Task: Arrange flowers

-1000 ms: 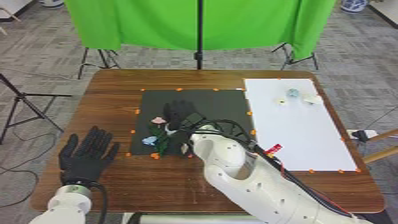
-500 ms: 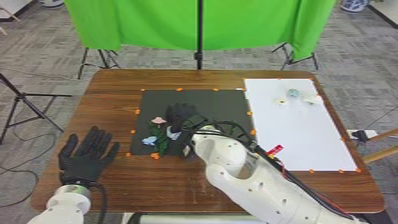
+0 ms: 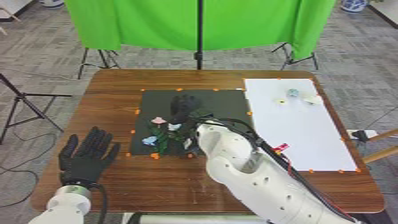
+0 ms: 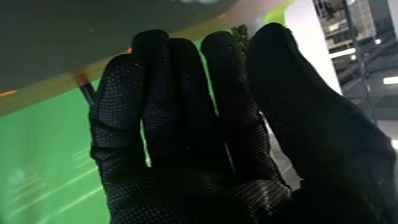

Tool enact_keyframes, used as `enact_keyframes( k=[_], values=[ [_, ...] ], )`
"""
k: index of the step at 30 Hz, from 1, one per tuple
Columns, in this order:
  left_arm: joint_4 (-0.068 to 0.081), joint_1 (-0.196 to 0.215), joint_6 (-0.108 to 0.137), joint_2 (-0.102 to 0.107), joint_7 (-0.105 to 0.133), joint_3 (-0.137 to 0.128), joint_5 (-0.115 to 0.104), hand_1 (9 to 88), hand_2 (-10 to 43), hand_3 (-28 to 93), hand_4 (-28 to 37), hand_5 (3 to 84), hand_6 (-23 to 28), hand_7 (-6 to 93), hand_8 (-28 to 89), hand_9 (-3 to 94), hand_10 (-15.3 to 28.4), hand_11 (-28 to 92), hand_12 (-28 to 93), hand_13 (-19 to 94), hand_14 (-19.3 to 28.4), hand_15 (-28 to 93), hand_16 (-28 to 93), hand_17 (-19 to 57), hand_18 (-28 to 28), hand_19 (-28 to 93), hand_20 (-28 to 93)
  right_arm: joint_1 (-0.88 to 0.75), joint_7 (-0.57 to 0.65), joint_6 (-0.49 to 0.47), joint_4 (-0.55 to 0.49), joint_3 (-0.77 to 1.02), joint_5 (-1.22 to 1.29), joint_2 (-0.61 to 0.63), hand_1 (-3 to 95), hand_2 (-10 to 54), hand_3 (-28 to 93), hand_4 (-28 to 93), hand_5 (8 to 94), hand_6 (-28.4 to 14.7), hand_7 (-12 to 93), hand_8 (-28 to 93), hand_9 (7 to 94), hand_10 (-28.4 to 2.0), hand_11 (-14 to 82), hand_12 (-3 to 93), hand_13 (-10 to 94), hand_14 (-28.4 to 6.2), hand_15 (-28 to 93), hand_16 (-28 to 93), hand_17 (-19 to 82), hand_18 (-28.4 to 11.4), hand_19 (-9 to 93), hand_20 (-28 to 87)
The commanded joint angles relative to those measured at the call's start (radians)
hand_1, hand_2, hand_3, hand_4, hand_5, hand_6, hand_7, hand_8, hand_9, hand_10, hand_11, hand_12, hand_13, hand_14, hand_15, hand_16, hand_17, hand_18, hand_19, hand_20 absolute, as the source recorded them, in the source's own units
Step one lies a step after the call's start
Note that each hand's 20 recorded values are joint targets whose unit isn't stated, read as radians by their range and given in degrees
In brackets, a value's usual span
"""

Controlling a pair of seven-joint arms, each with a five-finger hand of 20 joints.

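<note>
The right hand (image 3: 184,106) is hovering over or resting on the black mat (image 3: 153,102) on the brown wooden worktop (image 3: 133,180); its height is hard to tell. In the right wrist view its fingers (image 4: 163,100) are standing straight and slightly spread, with the thumb (image 4: 293,85) angling off to one side. A bit of green foliage (image 4: 240,34) is peeking out between a fingertip and the thumb; whether the hand is touching it is unclear.

In the head view, three artificial flowers are lying on the mat, left of the right wrist: a pink flower (image 3: 159,120), a blue flower (image 3: 149,141) nearer the robot, and a whitish flower (image 3: 174,127) close beside the hand. Green leaves (image 3: 163,135) are spreading between them.

On the white sheet (image 3: 284,130) to the right, a pale blue flower (image 3: 293,93), a small yellowish flower (image 3: 282,101) and a white flower (image 3: 313,100) are lying near the far end. The left hand (image 3: 84,160) is waiting left of the mat, its fingers extended and spread.
</note>
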Motion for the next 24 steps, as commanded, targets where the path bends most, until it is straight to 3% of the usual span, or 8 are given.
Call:
enact_keyframes(
  k=[1, 4, 6, 8, 10, 15, 18, 24],
  values=[
    [0.014, 0.046, 0.013, -0.015, -0.013, 0.01, -0.005, 25.7, 12.6, 77, -28.3, 44.3, 7.9, 19.9, -11, 38.8, 14.8, 30, 12, 29, 14.7, 50, -6, -6.1, 14.8, 40, 20, 0.005, 0.012, 0.043, -0.061, 0.042, -0.006, 0.032, 49.4, -8.4, 76, -27, 62.3, -4.8, 24, 1, 62.6, -17.6, 21.9, 19.6, 49, -15.8, 49, 19, 27, -22.3, 78, 35],
    [0.013, 0.047, 0.005, -0.021, -0.016, 0.007, 0.003, 25.7, 12.6, 77, -28.3, 44.3, 8.0, 19.9, -11, 38.7, 14.7, 30, 12, 29, 14.7, 50, -6, -6.0, 14.8, 40, 20, -0.003, 0.024, 0.009, -0.083, 0.127, -0.018, 0.073, 46.8, -7.4, 77, -26, 61.6, -4.7, 23, -2, 61.3, -18.2, 20.8, 19.4, 48, -16.2, 49, 18, 27, -22.5, 78, 35],
    [0.009, 0.055, 0.002, -0.014, -0.013, 0.002, 0.012, 25.7, 12.6, 77, -28.3, 44.3, 8.0, 19.9, -11, 38.7, 14.7, 30, 12, 29, 14.7, 50, -6, -6.0, 14.8, 40, 20, -0.01, 0.07, -0.071, -0.092, 0.238, 0.05, 0.074, 44.9, -6.4, 77, -25, 59.6, -4.7, 22, -11, 58.7, -18.9, 19.2, 19.2, 46, -16.8, 48, 16, 26, -22.7, 76, 33],
    [0.009, 0.062, 0.001, -0.017, -0.01, -0.005, 0.009, 25.6, 12.6, 77, -28.3, 44.2, 7.9, 19.9, -11, 38.7, 14.7, 30, 12, 29, 14.7, 50, -6, -6.1, 14.8, 40, 20, -0.005, 0.108, -0.103, -0.092, 0.333, 0.158, 0.09, 44.6, -6.4, 78, -25, 55.9, -5.3, 20, -11, 53.3, -19.2, 17.1, 18.8, 40, -17.6, 46, 16, 23, -22.1, 73, 32],
    [0.009, 0.063, 0.0, -0.021, -0.005, -0.007, 0.006, 25.6, 12.6, 77, -28.3, 44.1, 7.9, 19.9, -11, 38.6, 14.6, 30, 12, 29, 14.7, 50, -6, -6.1, 14.8, 40, 20, 0.0, 0.134, -0.102, -0.08, 0.381, 0.092, 0.137, 44.7, -6.8, 78, -26, 52.0, -5.7, 19, -11, 48.4, -19.4, 15.1, 18.0, 36, -18.1, 44, 14, 20, -21.7, 69, 29],
    [0.007, 0.061, -0.003, -0.02, 0.003, -0.01, 0.024, 25.6, 12.5, 77, -28.3, 44.1, 7.9, 19.6, -11, 38.5, 14.7, 30, 12, 29, 14.6, 50, -6, -6.1, 14.8, 40, 20, 0.01, 0.243, -0.132, -0.047, 0.442, 0.056, 0.274, 46.0, -8.7, 79, -26, 49.7, -6.0, 18, -11, 44.8, -20.1, 12.4, 17.2, 33, -18.7, 41, 13, 18, -21.8, 66, 26],
    [0.006, 0.065, 0.0, -0.02, 0.008, -0.017, 0.016, 25.7, 12.6, 76, -28.3, 44.0, 7.9, 19.6, -11, 38.4, 14.7, 30, 12, 29, 14.6, 50, -6, -6.1, 14.8, 40, 20, -0.002, 0.32, -0.223, -0.035, 0.489, 0.087, 0.309, 46.1, -9.0, 79, -26, 48.6, -7.1, 17, -10, 42.9, -21.4, 12.0, 17.4, 31, -19.7, 42, 13, 18, -22.3, 71, 28],
    [0.005, 0.072, 0.001, -0.025, 0.008, -0.013, 0.013, 25.5, 12.6, 77, -28.3, 43.9, 7.8, 19.6, -11, 38.4, 14.7, 30, 12, 29, 14.5, 50, -6, -6.1, 14.7, 40, 20, 0.019, 0.32, -0.247, 0.053, 0.463, 0.108, 0.358, 47.1, -9.4, 78, -26, 47.8, -7.7, 16, -10, 41.9, -22.4, 12.4, 17.5, 29, -20.5, 43, 12, 18, -23.0, 74, 30]
  ],
)
